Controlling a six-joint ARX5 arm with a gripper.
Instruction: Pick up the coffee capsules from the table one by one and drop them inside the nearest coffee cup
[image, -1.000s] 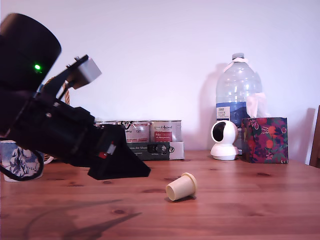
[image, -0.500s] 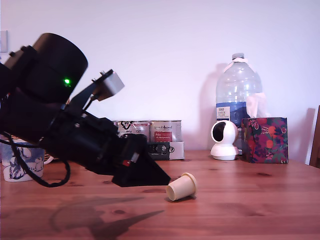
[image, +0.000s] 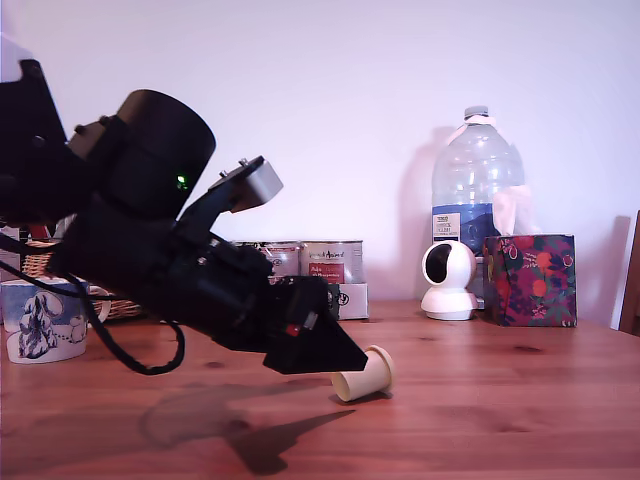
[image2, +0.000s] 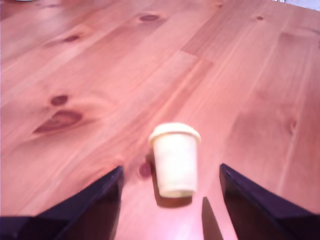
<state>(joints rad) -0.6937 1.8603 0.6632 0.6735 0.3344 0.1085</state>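
A cream-beige coffee capsule (image: 364, 373) lies on its side on the brown pine table (image: 480, 410), flared rim toward the exterior view's right. My gripper (image: 345, 362) is tilted down with its black tip right at the capsule. In the wrist view the capsule (image2: 174, 159) lies between my two dark fingers (image2: 85, 210), which stand wide apart on either side and do not touch it, so my gripper (image2: 170, 197) is open. The white coffee cup (image: 40, 322) with blue print stands at the exterior view's far left.
Metal tins (image: 330, 262) and a dark box line the back of the table. A white round camera (image: 449, 280), a large water bottle (image: 477, 180) and a floral tissue box (image: 529, 280) stand at the back right. A wicker basket (image: 40, 262) sits behind the cup.
My arm has swung toward the exterior view's right and lowered; the gripper tip went from well short of the capsule to right at it. The capsule has not moved.
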